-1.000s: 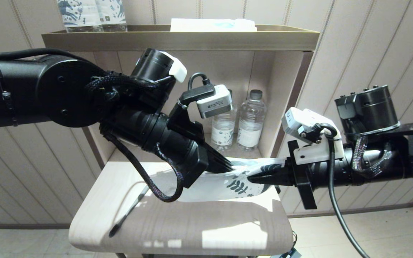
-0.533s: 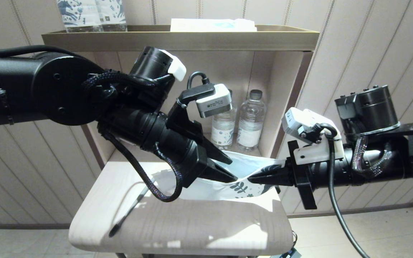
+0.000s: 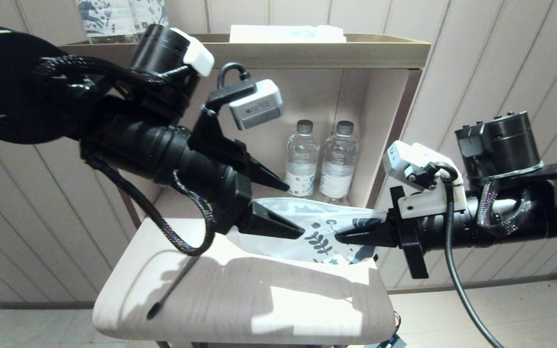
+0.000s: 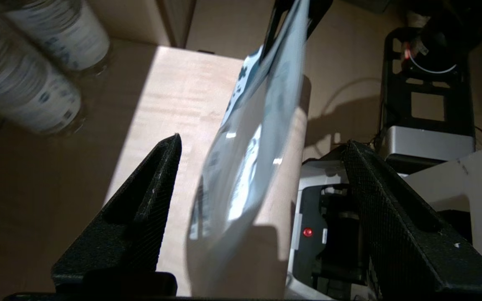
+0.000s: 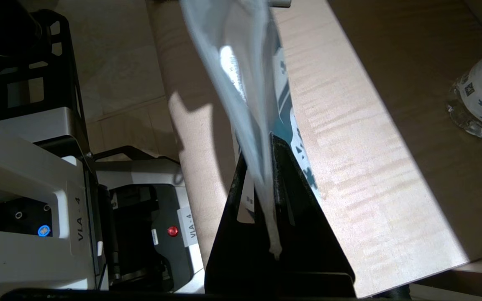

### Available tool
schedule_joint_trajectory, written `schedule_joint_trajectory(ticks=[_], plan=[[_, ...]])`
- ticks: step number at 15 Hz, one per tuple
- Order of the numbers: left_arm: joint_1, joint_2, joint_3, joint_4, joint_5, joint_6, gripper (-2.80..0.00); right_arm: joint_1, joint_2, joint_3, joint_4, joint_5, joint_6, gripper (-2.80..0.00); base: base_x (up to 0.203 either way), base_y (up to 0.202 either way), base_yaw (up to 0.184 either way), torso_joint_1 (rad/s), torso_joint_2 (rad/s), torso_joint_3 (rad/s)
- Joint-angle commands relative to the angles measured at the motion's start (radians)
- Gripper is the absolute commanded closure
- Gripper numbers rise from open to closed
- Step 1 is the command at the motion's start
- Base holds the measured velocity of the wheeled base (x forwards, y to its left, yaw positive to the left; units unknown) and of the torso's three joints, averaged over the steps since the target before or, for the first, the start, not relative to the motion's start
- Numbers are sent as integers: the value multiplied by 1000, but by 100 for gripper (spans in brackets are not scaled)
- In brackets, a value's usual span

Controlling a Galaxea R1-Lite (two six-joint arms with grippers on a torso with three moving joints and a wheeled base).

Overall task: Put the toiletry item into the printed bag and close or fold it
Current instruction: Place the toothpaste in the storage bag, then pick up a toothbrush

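The printed bag [image 3: 307, 220], white with dark blue leaves, stretches sideways just above the pale table [image 3: 259, 309]. My right gripper [image 3: 339, 237] is shut on its printed end, and the pinched edge shows between the fingers in the right wrist view [image 5: 266, 140]. My left gripper [image 3: 289, 210] stands wide open at the bag's other end, one finger on its shelf side and one on its near side. In the left wrist view the bag [image 4: 245, 167] hangs loose between the spread fingers [image 4: 262, 140]. I see no toiletry item apart from a thin dark stick [image 3: 172, 285] on the table's left part.
Two water bottles [image 3: 319, 162] stand in the open shelf behind the table. On the shelf's top are blue-printed bottles [image 3: 114, 14] and a flat white-and-blue packet [image 3: 288, 33]. The robot's base [image 5: 36, 200] is below the table's front edge.
The left gripper opened, let go of the bag and rose up and to the left. The right gripper kept its hold on the bag.
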Motion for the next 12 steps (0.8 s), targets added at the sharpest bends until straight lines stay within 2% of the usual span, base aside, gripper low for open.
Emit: schedule_joint_trajectory(ticks=[1,3,4,6,8,9,12], plan=[[73,-98,16,38,3,5,-280,-2,-13,-1,0,4,-3,0,0,0,0,0,0,0],[157,-156,68,82,7,6,-280,-3,-30,8,-1,5,-3,0,0,0,0,0,0,0],[184,-179,113,87,17,6,0,-3,-43,11,0,6,-3,0,0,0,0,0,0,0],[206,-216,210,82,75,4,0,-3,-63,20,0,10,-1,0,0,0,0,0,0,0],[210,-250,295,69,192,-3,0,-3,-81,29,0,10,0,0,0,0,0,0,0,0],[210,-262,321,48,227,-6,0,-5,-85,32,1,10,1,0,0,0,0,0,0,0],[232,-274,365,33,246,-33,0,-28,-108,42,3,12,2,0,0,0,0,0,0,0]])
